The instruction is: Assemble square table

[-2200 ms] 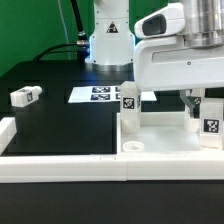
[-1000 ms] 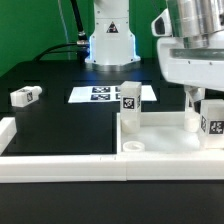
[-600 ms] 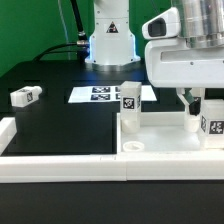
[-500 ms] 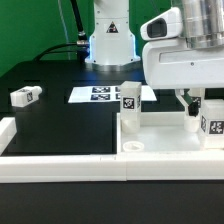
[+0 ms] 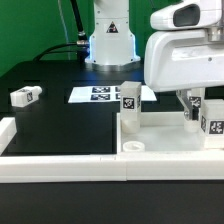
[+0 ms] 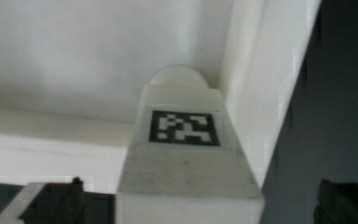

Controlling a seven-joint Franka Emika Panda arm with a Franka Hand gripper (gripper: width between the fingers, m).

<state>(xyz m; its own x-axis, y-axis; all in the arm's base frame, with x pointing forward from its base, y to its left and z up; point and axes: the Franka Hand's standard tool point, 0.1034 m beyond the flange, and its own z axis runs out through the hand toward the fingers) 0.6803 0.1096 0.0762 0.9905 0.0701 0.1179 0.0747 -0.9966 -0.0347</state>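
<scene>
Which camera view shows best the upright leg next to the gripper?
The wrist view: the leg fills the picture, and its tag is plain to see. The exterior view shows the same leg only small, near that view's right edge.

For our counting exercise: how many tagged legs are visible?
3. One leg lies on the table, exterior view's left; a second leg stands on the panel; a third leg stands at the exterior view's right, within the open claw. More may be hidden.

White leg (image 6: 185, 185) bears a blurry, seemingly black-and-white tag (image 6: 186, 127); tabletop (image 5: 60, 125) black
</scene>
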